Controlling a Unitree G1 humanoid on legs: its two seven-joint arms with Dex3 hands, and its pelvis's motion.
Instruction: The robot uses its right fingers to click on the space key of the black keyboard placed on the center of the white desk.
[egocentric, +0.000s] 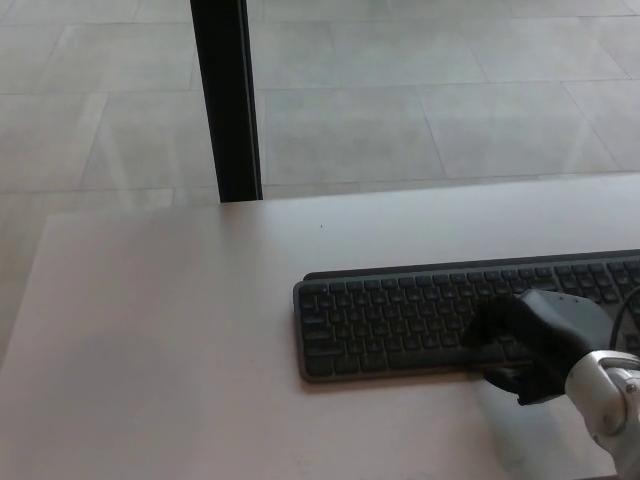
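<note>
Black and thick-fingered, the robot's right hand (535, 340) is reaching in from the lower right and hovering over the near rows of the flat black keyboard (420, 315), its fingers (490, 328) curled forward and downward and gripping nothing. They are lying over the bottom row, where the space key should be, though whether a fingertip is actually touching a key cannot be told from this angle. The thumb is tucking under at the keyboard's front edge, probably to keep clear of the keys. The pale grey wrist (610, 395) is angling up off the white desk (160, 330), which suits a downward poke. The keyboard is lying flat, right of the desk's middle, running off the picture's right side. Beyond the desk, a black upright post (226, 100) is rising from the grey tiled floor (420, 90). No left hand is showing.
</note>
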